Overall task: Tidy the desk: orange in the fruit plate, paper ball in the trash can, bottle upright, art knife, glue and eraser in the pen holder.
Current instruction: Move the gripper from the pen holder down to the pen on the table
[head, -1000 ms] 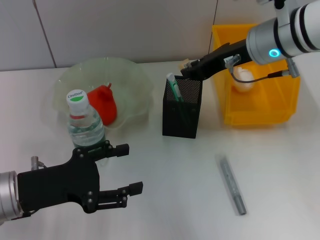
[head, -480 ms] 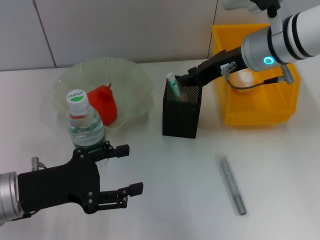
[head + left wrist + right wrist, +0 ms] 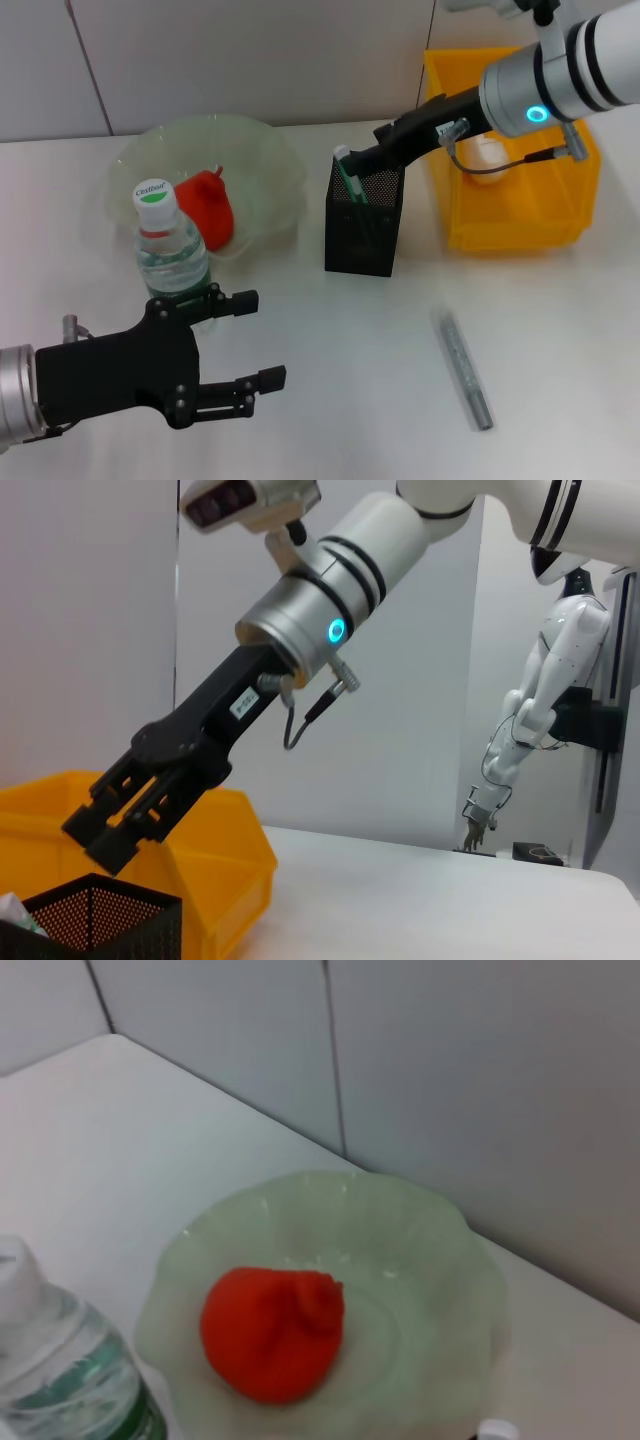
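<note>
The pen holder [image 3: 364,218] stands on the table between the fruit plate [image 3: 268,160] and the yellow trash can [image 3: 520,215], with a green-and-white stick [image 3: 346,170] leaning out at its far-left corner. The right gripper [image 3: 362,160] hangs right over the holder's open top; it is holding nothing, but whether its fingers are apart I cannot tell. The orange [image 3: 207,206] lies in the plate, the bottle [image 3: 168,252] stands upright just in front of it, and the paper ball [image 3: 487,152] sits in the can. A grey art knife [image 3: 462,368] lies alone on the table, nearer the robot. The left gripper [image 3: 250,339] hovers low by the bottle, fingers spread wide and holding nothing.
</note>
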You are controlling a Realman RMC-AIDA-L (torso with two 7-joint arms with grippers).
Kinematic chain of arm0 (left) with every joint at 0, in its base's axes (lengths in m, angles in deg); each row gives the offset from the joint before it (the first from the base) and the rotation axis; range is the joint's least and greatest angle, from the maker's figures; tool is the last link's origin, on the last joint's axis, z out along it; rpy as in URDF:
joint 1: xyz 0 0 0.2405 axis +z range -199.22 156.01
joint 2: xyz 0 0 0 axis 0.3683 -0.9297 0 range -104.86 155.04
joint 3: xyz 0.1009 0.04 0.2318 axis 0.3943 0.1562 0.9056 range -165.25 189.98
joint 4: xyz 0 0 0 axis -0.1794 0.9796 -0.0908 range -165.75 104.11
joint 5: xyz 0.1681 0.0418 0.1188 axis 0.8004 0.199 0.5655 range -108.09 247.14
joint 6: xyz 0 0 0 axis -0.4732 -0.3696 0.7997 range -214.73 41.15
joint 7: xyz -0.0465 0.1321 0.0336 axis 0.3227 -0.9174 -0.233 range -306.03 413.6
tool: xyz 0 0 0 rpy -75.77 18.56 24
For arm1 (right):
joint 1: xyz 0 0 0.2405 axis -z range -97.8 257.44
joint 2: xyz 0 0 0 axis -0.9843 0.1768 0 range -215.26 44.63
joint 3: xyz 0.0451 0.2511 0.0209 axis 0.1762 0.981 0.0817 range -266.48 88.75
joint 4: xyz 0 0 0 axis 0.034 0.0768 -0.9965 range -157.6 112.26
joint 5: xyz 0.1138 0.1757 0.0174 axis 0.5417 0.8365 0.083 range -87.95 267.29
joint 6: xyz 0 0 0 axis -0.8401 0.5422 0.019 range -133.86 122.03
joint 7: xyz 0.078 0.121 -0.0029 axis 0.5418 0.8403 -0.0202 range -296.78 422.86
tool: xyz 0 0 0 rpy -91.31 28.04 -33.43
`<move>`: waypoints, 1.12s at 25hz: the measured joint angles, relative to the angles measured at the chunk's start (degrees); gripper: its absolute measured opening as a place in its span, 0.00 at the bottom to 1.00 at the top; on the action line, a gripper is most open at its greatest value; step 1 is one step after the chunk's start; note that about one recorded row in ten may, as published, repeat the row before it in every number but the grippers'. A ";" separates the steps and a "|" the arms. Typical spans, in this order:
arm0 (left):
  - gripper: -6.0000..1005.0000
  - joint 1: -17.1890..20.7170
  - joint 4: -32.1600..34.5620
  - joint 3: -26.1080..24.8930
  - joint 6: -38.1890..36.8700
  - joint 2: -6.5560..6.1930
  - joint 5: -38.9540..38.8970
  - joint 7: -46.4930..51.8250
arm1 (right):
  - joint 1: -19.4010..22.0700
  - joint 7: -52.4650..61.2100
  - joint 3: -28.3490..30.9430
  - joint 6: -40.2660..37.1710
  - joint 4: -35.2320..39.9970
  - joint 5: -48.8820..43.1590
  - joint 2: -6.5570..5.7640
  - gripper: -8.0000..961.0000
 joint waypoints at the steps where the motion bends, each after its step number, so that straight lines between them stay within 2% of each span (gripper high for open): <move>1: 0.83 0.09 0.00 0.00 0.00 0.00 0.00 0.00 | 0.00 0.00 0.00 0.00 0.00 0.00 0.00 0.66; 3: 0.83 0.21 0.00 -0.01 0.00 0.00 0.00 0.00 | 0.28 0.48 0.00 -2.36 -2.59 -0.27 0.00 0.73; 9: 0.83 0.39 0.00 0.00 0.00 0.00 0.00 0.00 | 2.07 1.65 0.01 -5.74 -8.20 -1.49 0.01 0.73; 15: 0.83 0.59 0.00 -0.28 0.11 0.00 0.00 -0.01 | 3.35 8.76 -3.28 -12.65 -15.90 -13.66 0.25 0.73; 20: 0.83 0.40 -0.82 -0.21 0.41 0.00 0.00 -0.84 | 4.51 11.15 -4.31 -17.06 -18.72 -15.04 0.38 0.73; 28: 0.83 0.04 -2.01 -0.55 0.16 -0.09 -0.06 -1.52 | 4.64 12.32 -4.26 -24.43 -19.19 -15.17 0.41 0.73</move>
